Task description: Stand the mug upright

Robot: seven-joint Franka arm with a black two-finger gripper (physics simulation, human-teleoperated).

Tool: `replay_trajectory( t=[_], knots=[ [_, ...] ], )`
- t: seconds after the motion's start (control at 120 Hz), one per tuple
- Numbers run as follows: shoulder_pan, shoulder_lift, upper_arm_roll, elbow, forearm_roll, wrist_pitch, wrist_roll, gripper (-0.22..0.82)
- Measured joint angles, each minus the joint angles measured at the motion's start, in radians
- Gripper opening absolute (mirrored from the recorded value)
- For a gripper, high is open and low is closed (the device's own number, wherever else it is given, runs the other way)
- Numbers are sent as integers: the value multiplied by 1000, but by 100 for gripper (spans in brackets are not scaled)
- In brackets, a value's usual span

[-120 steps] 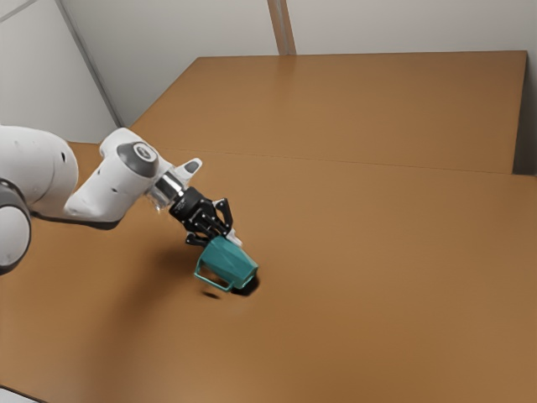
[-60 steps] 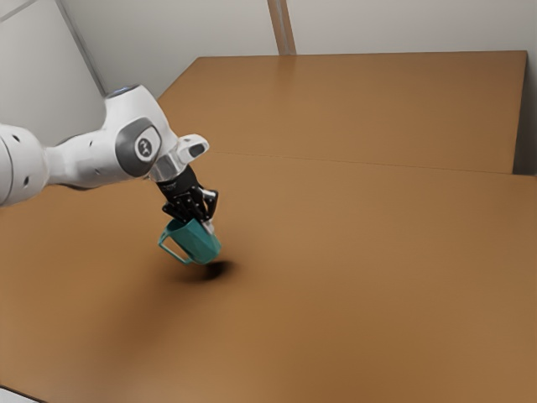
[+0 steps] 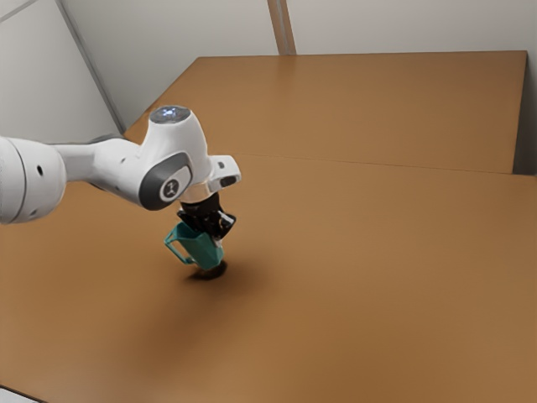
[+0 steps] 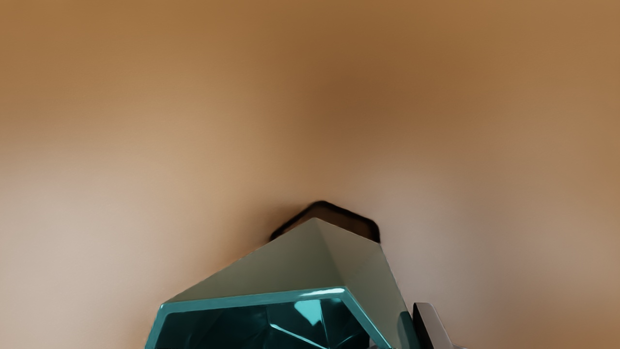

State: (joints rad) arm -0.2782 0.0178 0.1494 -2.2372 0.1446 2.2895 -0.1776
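One teal, faceted, glossy mug (image 3: 195,246), handle toward the exterior view's left, tilted, low over the brown worktop (image 3: 352,277), well in from its edges. One black two-finger tool (image 3: 213,238), gripping the mug by its wall.

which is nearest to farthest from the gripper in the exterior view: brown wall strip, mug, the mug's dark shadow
1. mug, tilted, gripped by its wall in the gripper
2. mug's dark shadow, on the table just below the mug
3. brown wall strip, beyond the table's far edge, at the exterior view's top
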Motion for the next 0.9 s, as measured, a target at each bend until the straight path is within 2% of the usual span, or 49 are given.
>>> replay_trajectory(
  t=[0.133,0.358,0.575,0.75,0.9],
  knots=[
    [12,21,-2,-15,16,27,-25,-17],
    [151,45,-1,-23,22,54,-57,-17],
    [132,62,-1,-45,22,88,-81,-17],
    [148,53,-1,-51,6,102,-80,22],
    [146,17,1,-51,3,101,-77,41]
  ],
)
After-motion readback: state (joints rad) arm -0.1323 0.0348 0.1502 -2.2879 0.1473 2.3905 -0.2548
